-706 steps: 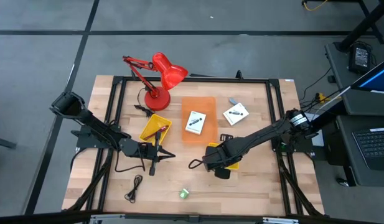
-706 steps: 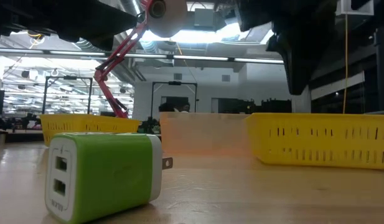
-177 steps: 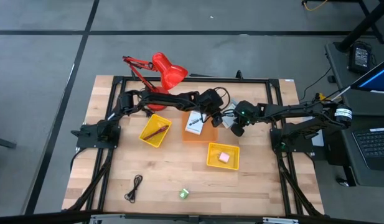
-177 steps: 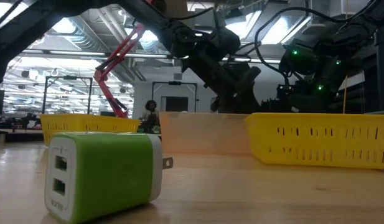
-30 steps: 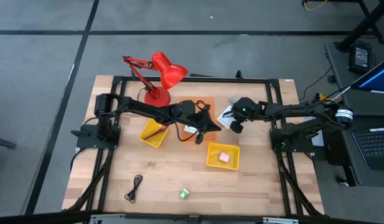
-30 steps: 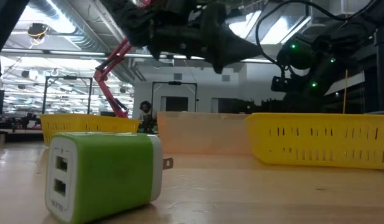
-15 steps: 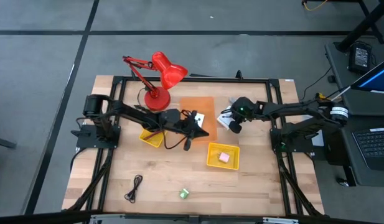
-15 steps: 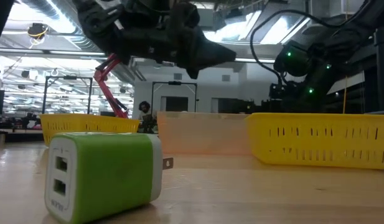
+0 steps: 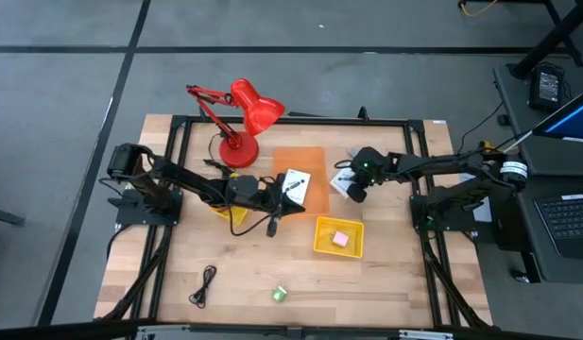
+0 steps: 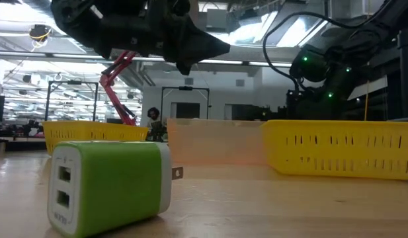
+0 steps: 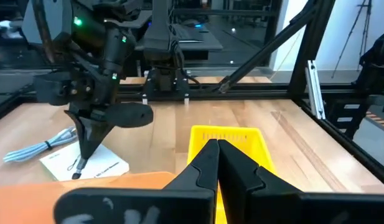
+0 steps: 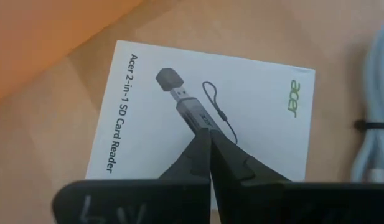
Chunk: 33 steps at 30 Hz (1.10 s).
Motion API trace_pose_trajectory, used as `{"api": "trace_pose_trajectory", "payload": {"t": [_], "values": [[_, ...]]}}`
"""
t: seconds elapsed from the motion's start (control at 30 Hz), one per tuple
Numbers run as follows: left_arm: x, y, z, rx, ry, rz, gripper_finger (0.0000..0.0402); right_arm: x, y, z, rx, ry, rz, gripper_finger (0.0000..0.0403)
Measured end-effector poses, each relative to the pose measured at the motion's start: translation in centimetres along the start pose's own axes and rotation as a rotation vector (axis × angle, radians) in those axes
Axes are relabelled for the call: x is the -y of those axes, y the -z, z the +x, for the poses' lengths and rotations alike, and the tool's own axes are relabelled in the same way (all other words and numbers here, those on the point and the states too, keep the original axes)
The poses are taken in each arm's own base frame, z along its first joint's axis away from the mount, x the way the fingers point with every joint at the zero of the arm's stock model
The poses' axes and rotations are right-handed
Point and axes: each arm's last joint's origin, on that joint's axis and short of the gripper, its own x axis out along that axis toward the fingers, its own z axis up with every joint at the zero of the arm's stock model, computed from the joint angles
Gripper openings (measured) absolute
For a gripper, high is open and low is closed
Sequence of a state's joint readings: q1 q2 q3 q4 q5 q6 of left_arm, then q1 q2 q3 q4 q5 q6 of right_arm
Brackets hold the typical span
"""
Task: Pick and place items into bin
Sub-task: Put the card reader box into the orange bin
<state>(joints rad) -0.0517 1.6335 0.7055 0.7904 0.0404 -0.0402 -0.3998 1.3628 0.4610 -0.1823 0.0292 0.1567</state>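
Both grippers pinched shut and empty: the right one over a white card, the left one above the table's middle.

The right gripper (image 12: 207, 140), its fingers together and holding nothing, hangs directly over the white card (image 12: 204, 118) that lies flat on the wood just right of the orange bin (image 9: 315, 159); a pale bundled cord (image 12: 375, 118) lies beside it. From the left wrist camera, this card's printed text runs roughly along the bin's edge. The left gripper (image 9: 293, 189), equally closed and empty-handed, reaches rightward at the bin's near left corner, where a second white card (image 9: 293, 184) shows. A pink block (image 9: 339, 239) sits in the yellow basket (image 9: 322, 245) nearer the front. A black cord (image 9: 205, 285) and a green block (image 9: 281, 294) lie on the near table.
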Motion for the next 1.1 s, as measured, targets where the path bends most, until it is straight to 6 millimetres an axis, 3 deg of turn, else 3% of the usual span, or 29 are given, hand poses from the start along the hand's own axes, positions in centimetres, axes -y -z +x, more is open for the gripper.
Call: {"api": "trace_pose_trajectory", "payload": {"t": [0.23, 0.7, 1.1], "values": [[0.7, 0.5, -0.2, -0.014, -0.008, 0.002, 0.0003, -1.9, 0.5, -0.2, -0.026, -0.123, 0.001, 0.0], [0.8, 0.5, -0.2, -0.015, -0.005, 0.001, 0.0003, -4.9, 1.7, -0.6, -0.078, -0.182, -0.024, 0.0], [0.8, 0.5, -0.2, -0.015, -0.005, -0.006, 0.0003, -7.8, 3.1, -1.2, -0.175, -0.375, -0.077, 0.0]]}}
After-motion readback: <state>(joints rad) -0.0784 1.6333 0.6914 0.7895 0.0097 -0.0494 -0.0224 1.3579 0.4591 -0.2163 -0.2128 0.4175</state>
